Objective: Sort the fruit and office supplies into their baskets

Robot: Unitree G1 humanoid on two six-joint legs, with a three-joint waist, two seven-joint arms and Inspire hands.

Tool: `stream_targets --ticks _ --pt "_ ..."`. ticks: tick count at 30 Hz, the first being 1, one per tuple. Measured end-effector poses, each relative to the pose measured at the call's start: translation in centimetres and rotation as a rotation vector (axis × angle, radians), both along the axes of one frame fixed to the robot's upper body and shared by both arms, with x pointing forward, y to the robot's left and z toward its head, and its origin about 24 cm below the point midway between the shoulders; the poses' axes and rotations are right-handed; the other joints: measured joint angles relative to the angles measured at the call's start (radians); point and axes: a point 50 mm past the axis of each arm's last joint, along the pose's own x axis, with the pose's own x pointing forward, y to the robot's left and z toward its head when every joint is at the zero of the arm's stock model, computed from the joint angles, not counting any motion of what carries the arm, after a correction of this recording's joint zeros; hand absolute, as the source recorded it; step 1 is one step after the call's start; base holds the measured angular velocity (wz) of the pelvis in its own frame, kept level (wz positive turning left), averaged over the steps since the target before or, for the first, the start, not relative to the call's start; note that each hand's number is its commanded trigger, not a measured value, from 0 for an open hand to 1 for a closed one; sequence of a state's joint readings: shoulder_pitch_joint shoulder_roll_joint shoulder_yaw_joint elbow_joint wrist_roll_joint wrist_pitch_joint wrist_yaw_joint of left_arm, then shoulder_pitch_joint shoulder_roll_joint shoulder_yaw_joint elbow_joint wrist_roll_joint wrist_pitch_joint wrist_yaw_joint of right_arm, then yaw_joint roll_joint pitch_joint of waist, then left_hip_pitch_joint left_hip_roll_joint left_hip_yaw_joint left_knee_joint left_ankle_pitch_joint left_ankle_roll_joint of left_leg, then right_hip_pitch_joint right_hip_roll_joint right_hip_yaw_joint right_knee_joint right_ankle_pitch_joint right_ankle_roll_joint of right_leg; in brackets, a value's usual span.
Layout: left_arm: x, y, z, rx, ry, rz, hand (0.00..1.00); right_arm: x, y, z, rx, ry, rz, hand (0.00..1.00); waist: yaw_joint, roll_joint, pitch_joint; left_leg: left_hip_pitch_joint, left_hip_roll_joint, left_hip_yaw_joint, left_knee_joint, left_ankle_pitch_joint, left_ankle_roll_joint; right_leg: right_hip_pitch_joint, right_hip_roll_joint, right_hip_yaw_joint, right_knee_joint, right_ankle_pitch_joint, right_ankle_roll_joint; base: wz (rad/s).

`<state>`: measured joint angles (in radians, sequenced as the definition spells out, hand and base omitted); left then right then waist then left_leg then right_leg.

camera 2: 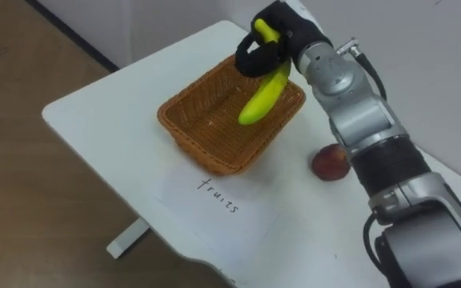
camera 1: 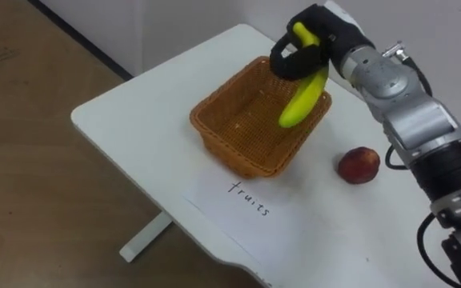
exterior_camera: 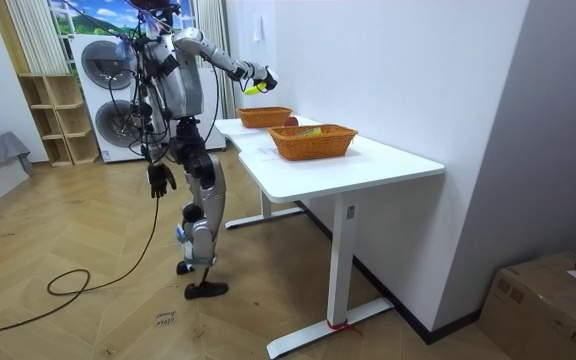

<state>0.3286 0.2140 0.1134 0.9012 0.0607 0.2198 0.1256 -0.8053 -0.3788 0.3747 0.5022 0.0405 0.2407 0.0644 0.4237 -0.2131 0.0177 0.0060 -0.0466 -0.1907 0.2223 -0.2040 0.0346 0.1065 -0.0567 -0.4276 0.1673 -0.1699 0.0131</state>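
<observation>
My right hand (camera 1: 310, 40) is shut on a yellow banana (camera 1: 304, 100), which hangs tilted over the far right corner of the woven fruit basket (camera 1: 214, 140). The basket is empty inside. A red apple (camera 1: 358, 165) lies on the white table (camera 1: 126, 104) to the right of the basket, under my right forearm. In the room view I stand at the far table with the right hand (exterior_camera: 251, 72) stretched out over that basket (exterior_camera: 265, 116). My left hand (exterior_camera: 157, 180) hangs open at my side, away from the table.
A sheet of paper with handwriting (camera 1: 250, 204) lies in front of the basket near the table's front edge. A second woven basket (exterior_camera: 313, 141) with items in it stands on the nearer table. A wall runs behind the tables.
</observation>
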Motion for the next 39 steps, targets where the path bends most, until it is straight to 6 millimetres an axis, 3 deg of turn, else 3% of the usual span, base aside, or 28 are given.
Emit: stream_targets --ticks 4,5,6,8,17,20,24,39 --pt "-0.4 0.0 0.0 0.000 0.010 0.003 0.00 0.0 0.4 0.0 0.026 -0.021 -0.021 1.00 0.002 0.009 0.0063 -0.003 0.000 -0.006 0.000 0.001 0.002 0.000 -0.004 -0.019 0.000 0.000 0.001 0.05" --pt "-0.5 0.0 0.0 0.000 0.011 0.004 0.00 0.0 0.5 0.0 0.036 -0.023 -0.026 0.76 0.007 0.010 0.0072 -0.004 -0.001 -0.006 -0.001 0.001 0.002 -0.001 -0.005 -0.022 -0.001 -0.001 0.001 0.00" --pt "-0.5 0.0 0.0 0.001 0.012 0.004 0.00 0.0 0.6 -0.1 0.044 -0.022 -0.030 0.00 0.008 0.011 0.0073 -0.004 -0.002 -0.007 -0.001 0.001 0.002 0.000 -0.005 -0.025 -0.001 -0.001 0.001 0.00" --pt "-0.5 0.1 0.0 0.003 0.011 0.002 0.00 0.1 0.7 -0.4 0.052 -0.017 -0.040 0.00 0.010 0.011 0.0072 -0.004 -0.003 -0.012 -0.001 0.001 0.002 0.004 -0.006 -0.043 -0.001 -0.001 0.001 0.07" --pt "-0.3 0.2 0.2 0.011 0.003 -0.019 0.00 0.0 1.1 -1.6 0.050 0.001 -0.048 0.00 0.049 0.008 0.0049 -0.002 -0.015 -0.040 0.000 0.002 0.003 0.015 -0.008 -0.045 -0.002 -0.006 0.009 0.11" --pt "-0.4 0.0 0.2 0.008 0.003 -0.019 0.00 0.0 0.9 -2.1 0.045 0.014 -0.060 0.00 0.057 0.002 0.0004 -0.003 -0.014 -0.041 0.000 0.004 0.006 0.012 -0.012 -0.042 -0.001 -0.007 0.011 0.08" --pt "-0.7 0.0 0.2 0.006 0.009 -0.016 0.00 0.1 0.5 -2.4 0.044 0.015 -0.078 0.00 0.069 0.004 0.0017 -0.002 -0.017 -0.036 0.000 0.006 0.009 0.012 -0.017 -0.040 -0.001 -0.007 0.011 -0.03" --pt "-0.6 -0.2 0.1 0.003 0.009 -0.036 0.00 0.1 0.6 -2.3 0.077 0.005 -0.078 0.00 0.042 0.001 -0.0002 -0.006 -0.018 -0.030 0.000 0.006 0.010 0.012 -0.016 -0.015 -0.001 -0.007 0.011 -0.01"
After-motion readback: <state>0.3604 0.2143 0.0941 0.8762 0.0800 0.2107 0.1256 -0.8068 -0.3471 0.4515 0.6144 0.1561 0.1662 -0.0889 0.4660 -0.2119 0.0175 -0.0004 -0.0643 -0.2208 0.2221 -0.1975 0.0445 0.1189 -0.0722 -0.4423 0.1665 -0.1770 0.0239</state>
